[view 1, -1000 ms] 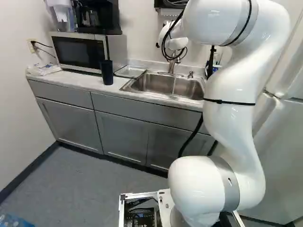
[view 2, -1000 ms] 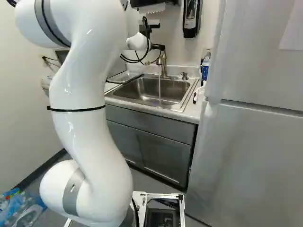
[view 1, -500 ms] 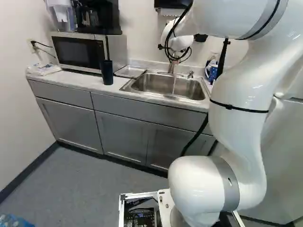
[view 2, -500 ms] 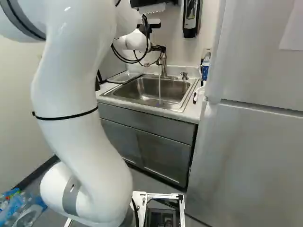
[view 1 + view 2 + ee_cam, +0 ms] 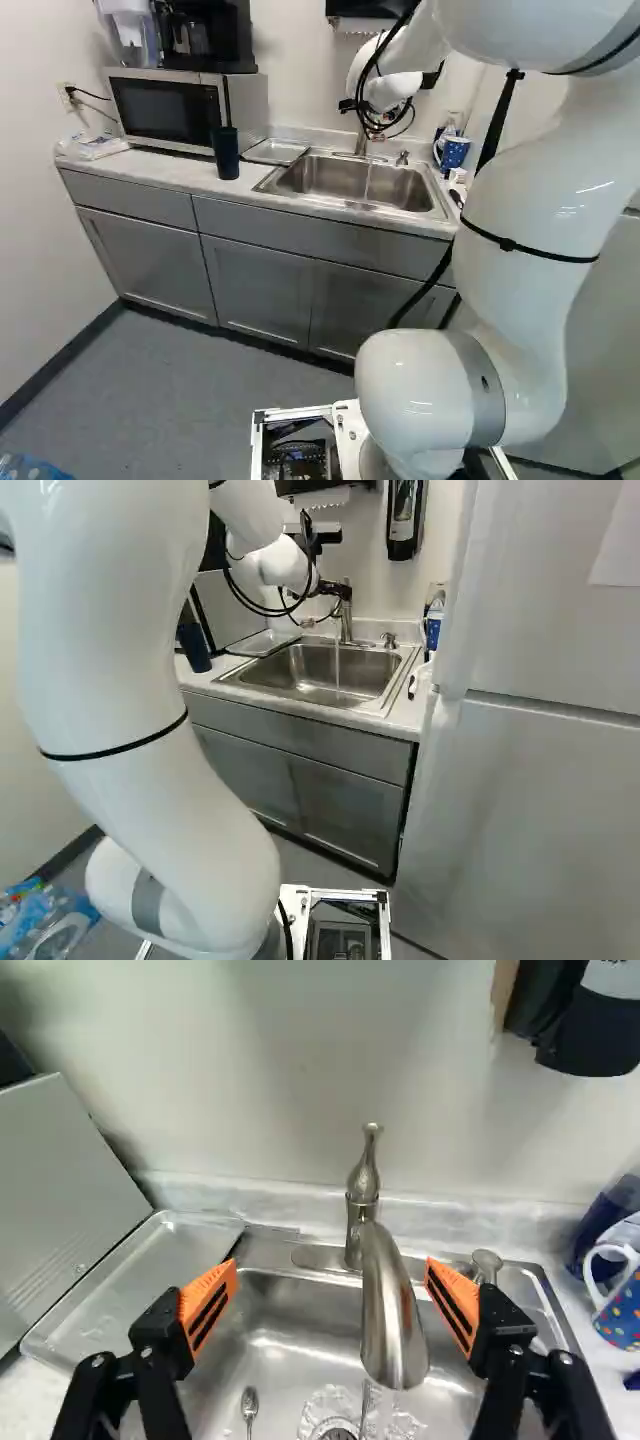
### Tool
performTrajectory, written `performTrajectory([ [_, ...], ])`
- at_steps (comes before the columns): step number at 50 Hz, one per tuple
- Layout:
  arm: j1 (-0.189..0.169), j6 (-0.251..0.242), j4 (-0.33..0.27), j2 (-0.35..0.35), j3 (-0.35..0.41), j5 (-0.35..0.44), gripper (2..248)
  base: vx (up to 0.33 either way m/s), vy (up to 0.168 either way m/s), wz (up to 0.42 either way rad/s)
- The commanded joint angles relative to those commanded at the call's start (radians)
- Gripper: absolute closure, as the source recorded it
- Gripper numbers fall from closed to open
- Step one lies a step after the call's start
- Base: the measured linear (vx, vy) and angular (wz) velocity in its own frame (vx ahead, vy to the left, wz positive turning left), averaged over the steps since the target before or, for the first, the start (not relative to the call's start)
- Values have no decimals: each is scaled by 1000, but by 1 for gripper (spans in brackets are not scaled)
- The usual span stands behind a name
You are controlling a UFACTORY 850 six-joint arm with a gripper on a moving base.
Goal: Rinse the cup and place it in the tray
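The black two-fingered gripper hangs at the curved brushed-metal tap, its orange pads spread wide with nothing clamped between them, and water runs from the spout into the stainless-steel sink. The blue mug with coloured dots and a white handle stands on the counter at the sink's right in the left base view, while the shallow silver metal tray lies at its left, near a tall dark-blue tumbler.
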State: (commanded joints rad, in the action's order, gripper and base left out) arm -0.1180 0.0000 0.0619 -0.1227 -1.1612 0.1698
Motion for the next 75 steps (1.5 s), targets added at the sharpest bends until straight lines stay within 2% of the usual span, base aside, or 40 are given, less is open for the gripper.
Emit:
performTrajectory([
  [31,-26,0,0,158,163,-153,3,0,0,0],
  [51,-38,0,0,254,255,-280,3,0,0,0],
  [69,-39,0,0,265,264,-409,3,0,0,0],
  [75,-39,0,2,265,264,-428,3,0,0,0],
])
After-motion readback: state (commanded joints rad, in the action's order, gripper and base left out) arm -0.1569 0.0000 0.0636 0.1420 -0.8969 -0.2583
